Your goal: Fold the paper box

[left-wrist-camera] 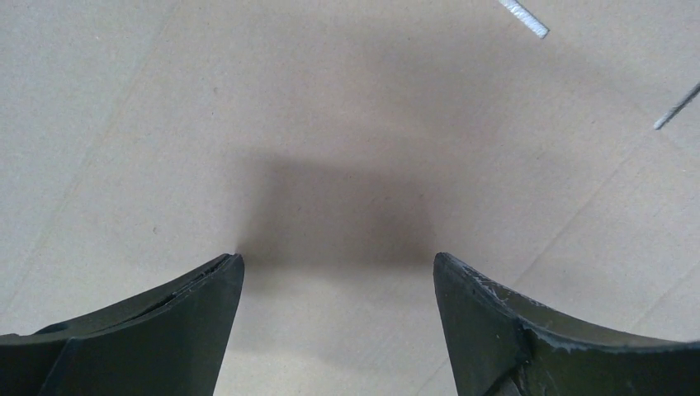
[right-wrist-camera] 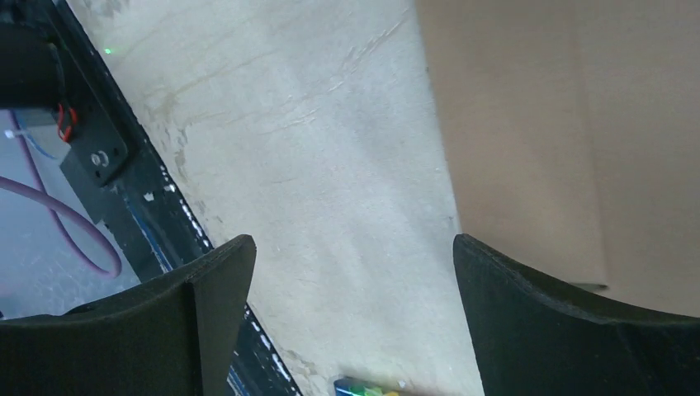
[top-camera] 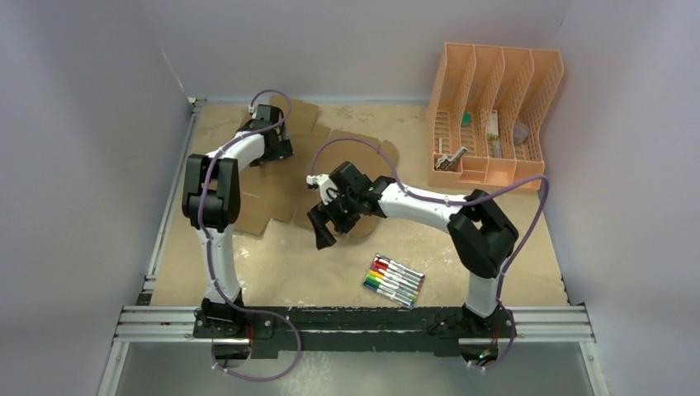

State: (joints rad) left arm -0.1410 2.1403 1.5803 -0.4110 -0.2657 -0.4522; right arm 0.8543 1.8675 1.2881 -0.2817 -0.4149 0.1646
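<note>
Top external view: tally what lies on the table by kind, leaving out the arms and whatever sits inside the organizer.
Paper box, a flat brown cardboard sheet: 1
Peach slotted organizer: 1
Pack of coloured markers: 1
Total: 3

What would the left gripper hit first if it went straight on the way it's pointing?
The left gripper, jaws open, points at the flat paper box sheet, which fills its wrist view. It would likely meet that cardboard first; nothing shows in between.
</note>
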